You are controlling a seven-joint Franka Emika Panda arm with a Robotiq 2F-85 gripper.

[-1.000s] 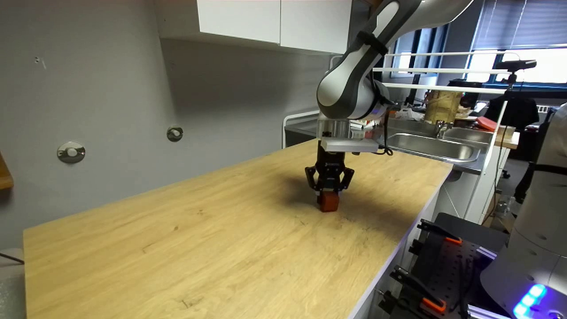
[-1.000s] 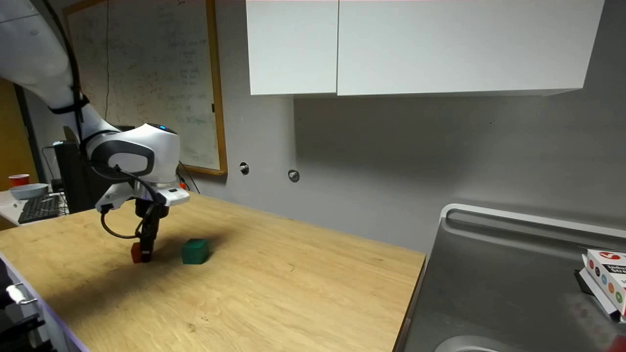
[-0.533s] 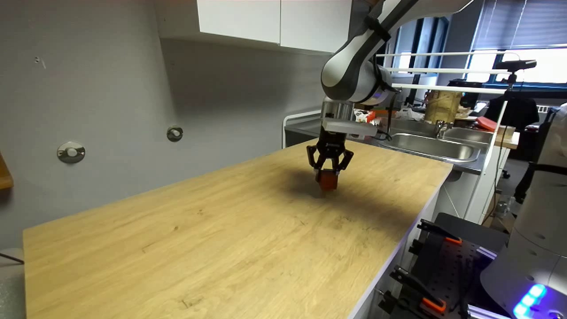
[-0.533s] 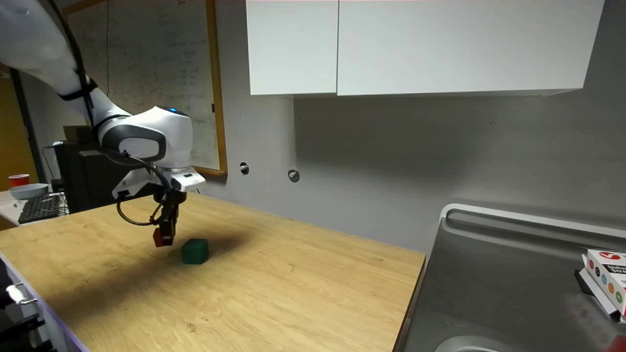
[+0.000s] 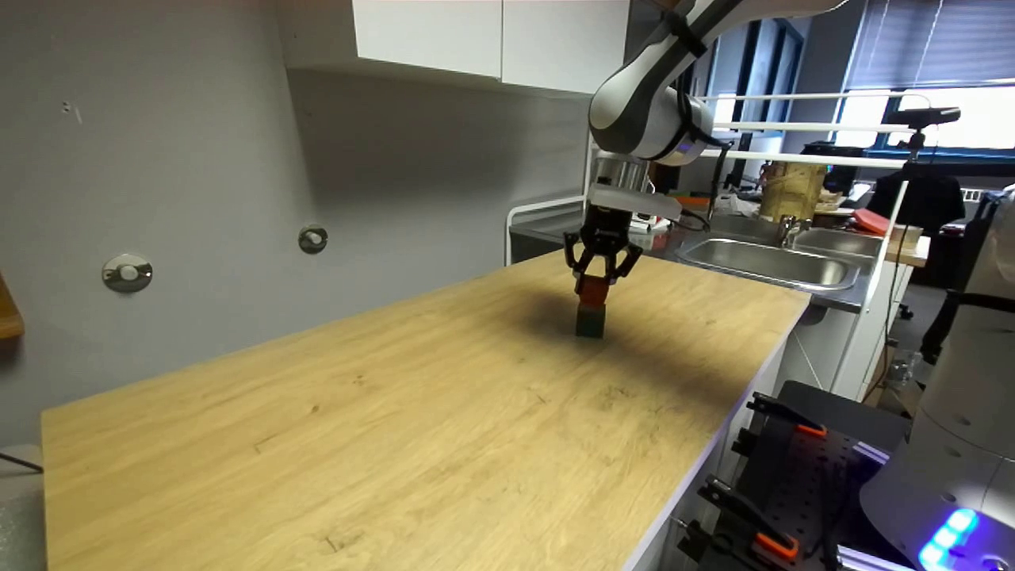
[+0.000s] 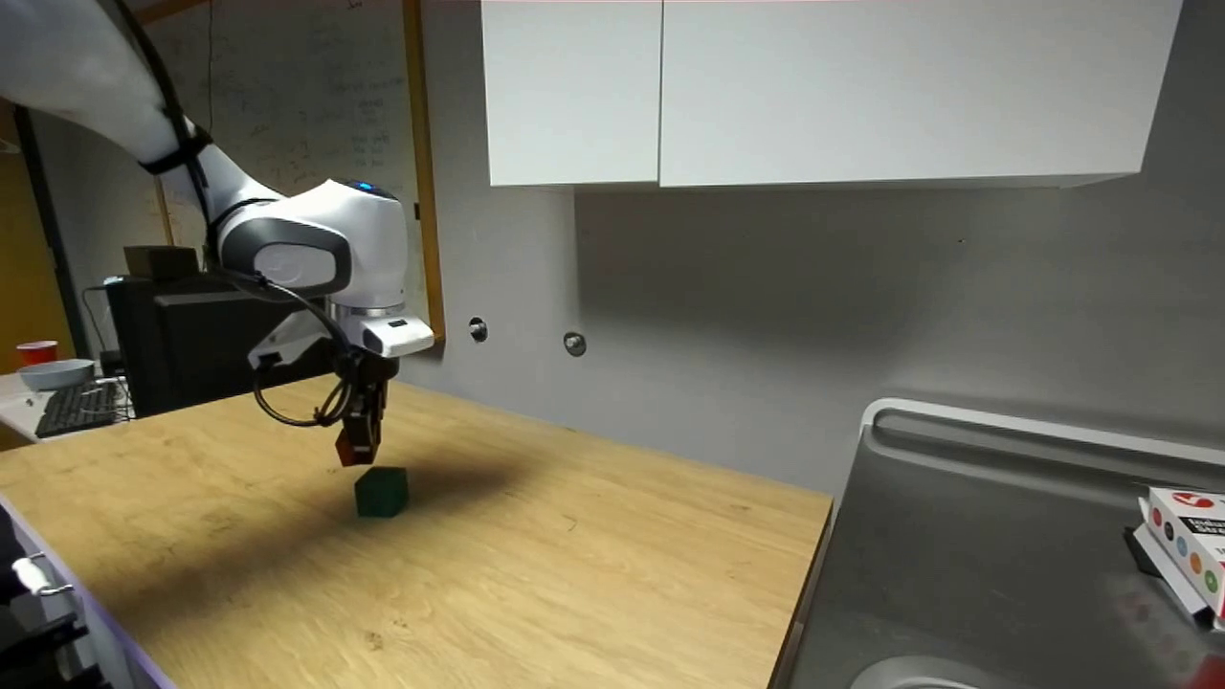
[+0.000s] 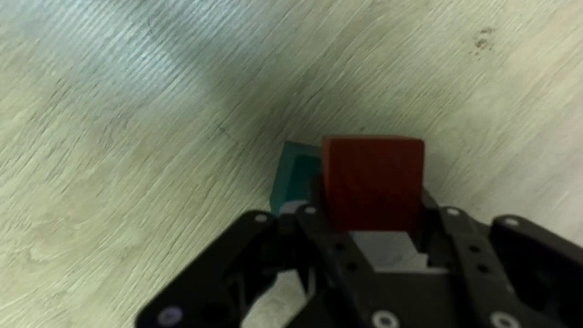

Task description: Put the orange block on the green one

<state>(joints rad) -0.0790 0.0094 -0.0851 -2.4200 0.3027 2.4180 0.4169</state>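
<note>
The orange block (image 5: pixel 593 291), a small reddish-orange cube, is held between the fingers of my gripper (image 5: pixel 593 285), above the table. It also shows in an exterior view (image 6: pixel 351 451) and in the wrist view (image 7: pixel 373 182). The green block (image 6: pixel 381 492) stands on the table just below it. In an exterior view the green block (image 5: pixel 590 321) appears directly under the orange one. In the wrist view the green block (image 7: pixel 291 177) sticks out left of the orange block, which partly hides it, so the two are not fully lined up. They do not touch.
The wooden table (image 5: pixel 357 444) runs along a grey wall, with white cabinets (image 6: pixel 823 96) above. A metal sink (image 5: pixel 769 262) and a grey drainboard (image 6: pixel 995 565) with a white box (image 6: pixel 1191 541) adjoin the table.
The gripper has lifted the orange block off the table and carried it toward and over the green block. The green block, hidden earlier in an exterior view, now shows there. It has not moved.
</note>
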